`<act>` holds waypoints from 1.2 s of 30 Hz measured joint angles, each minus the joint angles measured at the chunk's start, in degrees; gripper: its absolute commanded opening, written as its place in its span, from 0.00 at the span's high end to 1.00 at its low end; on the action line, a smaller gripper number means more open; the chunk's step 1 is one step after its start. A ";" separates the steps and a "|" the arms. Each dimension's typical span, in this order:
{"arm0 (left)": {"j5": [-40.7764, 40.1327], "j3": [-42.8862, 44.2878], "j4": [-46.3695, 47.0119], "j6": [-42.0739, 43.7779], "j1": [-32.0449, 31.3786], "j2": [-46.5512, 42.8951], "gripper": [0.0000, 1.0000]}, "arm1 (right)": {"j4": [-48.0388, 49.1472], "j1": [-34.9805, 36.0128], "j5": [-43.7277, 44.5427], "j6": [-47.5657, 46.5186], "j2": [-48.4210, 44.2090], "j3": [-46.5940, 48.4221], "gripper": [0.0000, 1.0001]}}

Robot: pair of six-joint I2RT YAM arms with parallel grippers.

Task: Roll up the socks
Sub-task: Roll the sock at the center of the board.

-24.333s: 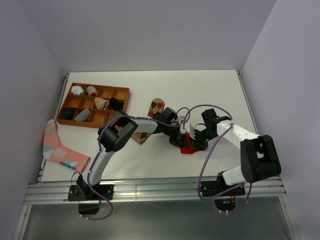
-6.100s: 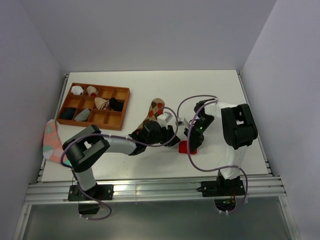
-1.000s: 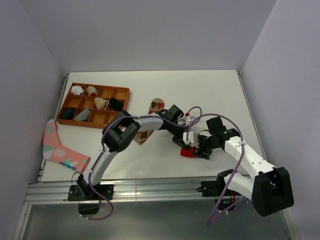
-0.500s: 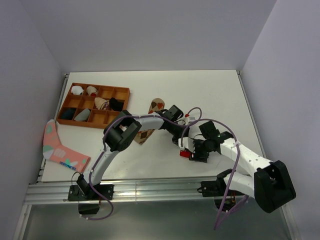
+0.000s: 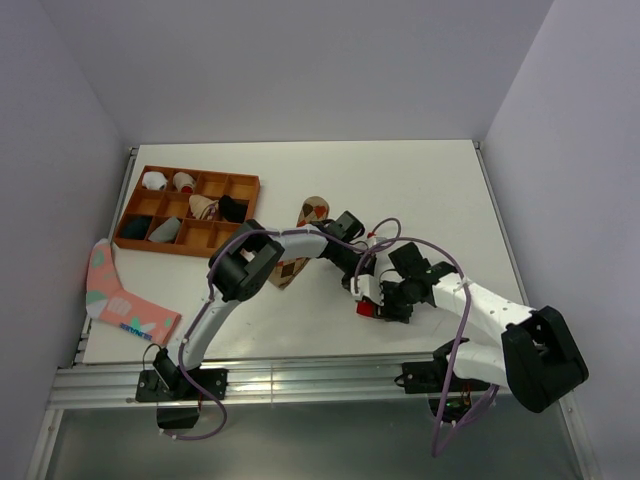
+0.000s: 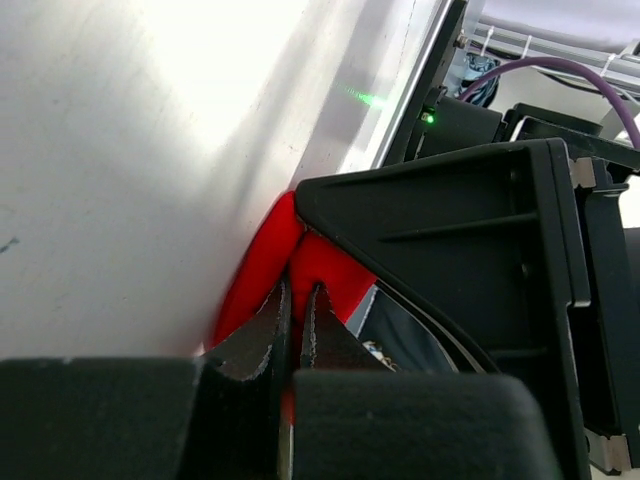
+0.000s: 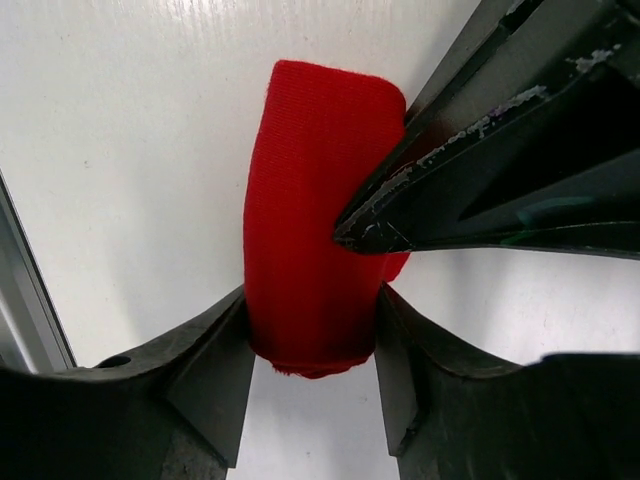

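Note:
The red sock [image 5: 367,307] lies rolled into a short bundle on the white table. My left gripper [image 5: 357,285] reaches it from the upper left, its jaws pinched on a fold of the sock [image 6: 255,280], with red fabric between the fingertips [image 6: 273,300]. My right gripper [image 5: 388,300] comes from the right; its fingers [image 7: 215,370] press both sides of the roll [image 7: 310,200]. The left gripper's fingertips [image 7: 470,195] cross over the roll's right edge. The tan argyle sock [image 5: 312,213] lies flat under the left arm, partly hidden.
A wooden compartment tray [image 5: 250,183] holding several rolled socks sits at the back left. A pink sock with teal and white markings [image 5: 115,298] lies at the table's left edge. The metal rail [image 5: 300,378] runs along the near edge.
My right arm has opened its gripper wider round the red roll. The roll and the left gripper have shifted slightly toward the near edge.

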 measured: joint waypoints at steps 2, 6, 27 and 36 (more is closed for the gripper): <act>0.35 0.02 -0.20 -0.13 0.11 0.17 1.00 | 0.15 0.39 0.26 0.79 0.28 0.15 0.52; 0.76 0.13 -0.74 -0.37 0.31 0.35 1.00 | 0.07 0.85 0.72 1.84 1.49 0.87 0.74; -23.54 -18.53 15.93 -16.06 10.10 -15.61 0.73 | 8.00 1.11 2.54 10.29 6.58 3.48 0.92; -37.55 -35.52 27.85 -23.52 13.07 -30.29 0.69 | 7.65 1.11 3.61 14.45 9.42 6.27 0.94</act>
